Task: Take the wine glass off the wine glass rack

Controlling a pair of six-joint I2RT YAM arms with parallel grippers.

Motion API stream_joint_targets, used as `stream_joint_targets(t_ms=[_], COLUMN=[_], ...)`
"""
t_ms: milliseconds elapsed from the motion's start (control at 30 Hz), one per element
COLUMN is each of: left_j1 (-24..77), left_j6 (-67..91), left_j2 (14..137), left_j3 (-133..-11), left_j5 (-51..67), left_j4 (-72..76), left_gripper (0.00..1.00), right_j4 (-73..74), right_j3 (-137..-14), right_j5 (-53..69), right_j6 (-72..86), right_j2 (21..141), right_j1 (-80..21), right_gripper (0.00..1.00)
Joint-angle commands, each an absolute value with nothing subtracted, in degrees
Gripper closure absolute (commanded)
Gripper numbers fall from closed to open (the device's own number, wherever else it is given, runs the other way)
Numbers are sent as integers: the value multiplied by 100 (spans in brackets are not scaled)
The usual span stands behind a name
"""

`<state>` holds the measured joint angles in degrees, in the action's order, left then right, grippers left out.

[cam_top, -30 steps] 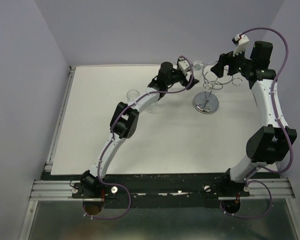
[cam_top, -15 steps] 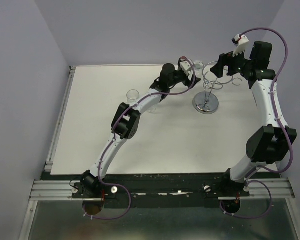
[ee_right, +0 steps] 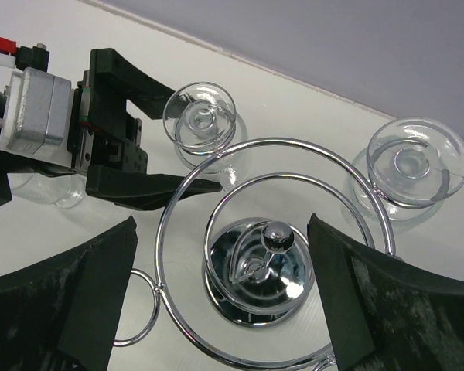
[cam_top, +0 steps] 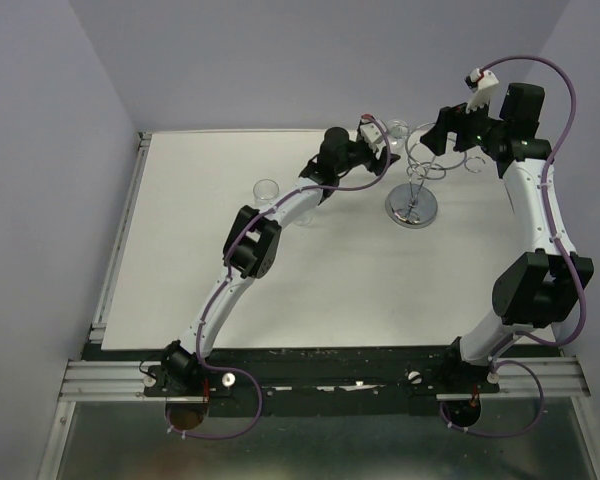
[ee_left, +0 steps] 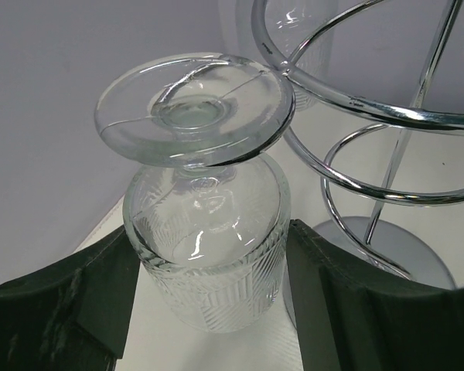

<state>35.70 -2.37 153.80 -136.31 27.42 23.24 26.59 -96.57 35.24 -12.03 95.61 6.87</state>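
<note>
The wine glass (cam_top: pixel 395 130) hangs upside down by its foot from a hook on the chrome wine glass rack (cam_top: pixel 412 208). In the left wrist view its patterned bowl (ee_left: pixel 209 255) fills the gap between my left gripper's (ee_left: pixel 211 232) fingers (ee_left: pixel 85 301), which meet it on both sides. The foot still rests on the rack's wire high above the base (ee_left: pixel 417 255). The right wrist view shows the same grip on the glass (ee_right: pixel 199 116). My right gripper (ee_right: pixel 223 224) is open and empty, hovering over the rack's top knob (ee_right: pixel 277 236).
A second glass (ee_right: pixel 417 158) hangs on the far right side of the rack. Another glass (cam_top: pixel 266 188) stands on the table beside the left forearm. The back wall is close behind the rack.
My left gripper has moved a little right, bringing its fingers around the glass bowl. The right arm has stayed over the rack.
</note>
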Motion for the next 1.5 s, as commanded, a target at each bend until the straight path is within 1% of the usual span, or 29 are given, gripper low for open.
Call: stream_joint_targets(t_ms=[0,100,200,233,667,800,1067,1467], left_j1=[3603,3603,3612,3612,3630,3630,3639,3525], left_j6=[-369,-308,-211,-202,-88,-79,-105,-228], left_j2=[15416,15399,15381,15372,15284,15302,15319,15144], left_j3=[-13957,-14010,-14054,-14062,-14036,-14036,-13975,-14028], left_j5=[3251,3366,3366,3331,2602,2102,1583,1354], left_j4=[2487,2514,2540,2557,2619,2645,2681,2470], left_gripper=[56,74,95,100,100,100,100,100], right_j4=[2619,2610,2584,2593,2505,2496,2470,2417], right_j3=[-9712,-9695,-9677,-9668,-9659,-9659,-9694,-9835], right_j5=[3612,3621,3595,3595,3560,3560,3568,3595], right_j6=[-1169,-1169,-1169,-1169,-1116,-1099,-1002,-879], right_j2=[9615,9589,9563,9563,9501,9501,9545,9545], right_j1=[712,712,712,712,712,712,712,721], right_gripper=[2,2,2,2,2,2,2,2])
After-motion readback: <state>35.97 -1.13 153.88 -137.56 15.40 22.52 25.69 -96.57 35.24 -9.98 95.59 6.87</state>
